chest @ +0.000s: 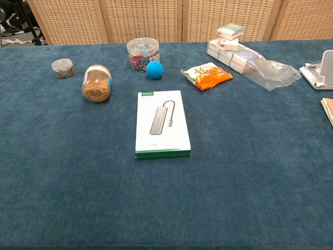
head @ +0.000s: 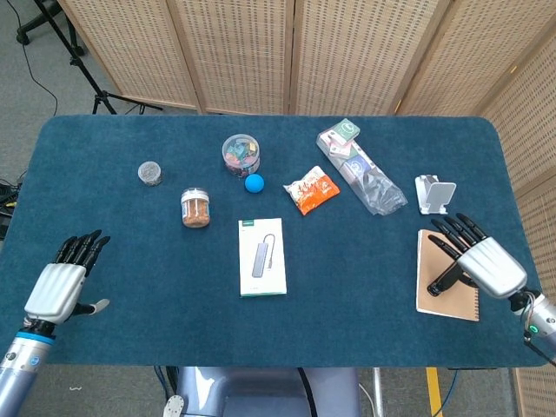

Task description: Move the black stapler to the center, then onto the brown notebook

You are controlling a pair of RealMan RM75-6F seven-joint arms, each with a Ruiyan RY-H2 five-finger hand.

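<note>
In the head view no black stapler lies on the brown notebook (head: pixel 434 303) at the table's right edge. My right hand (head: pixel 488 263) hovers over the notebook's right side with its fingers spread, holding nothing; its own black thumb reaches out beside its palm. My left hand (head: pixel 57 284) hovers open near the front left corner, far from both. The chest view shows neither hand, only a sliver of the notebook (chest: pixel 329 110) at its right edge.
A white boxed hub (head: pixel 261 256) lies mid-table. Behind it stand a spice jar (head: pixel 195 208), a small tin (head: pixel 150 172), a clip jar (head: pixel 241 153), a blue ball (head: pixel 254 182), an orange snack bag (head: pixel 312 190), bagged boxes (head: pixel 359 167) and a phone stand (head: pixel 433 192).
</note>
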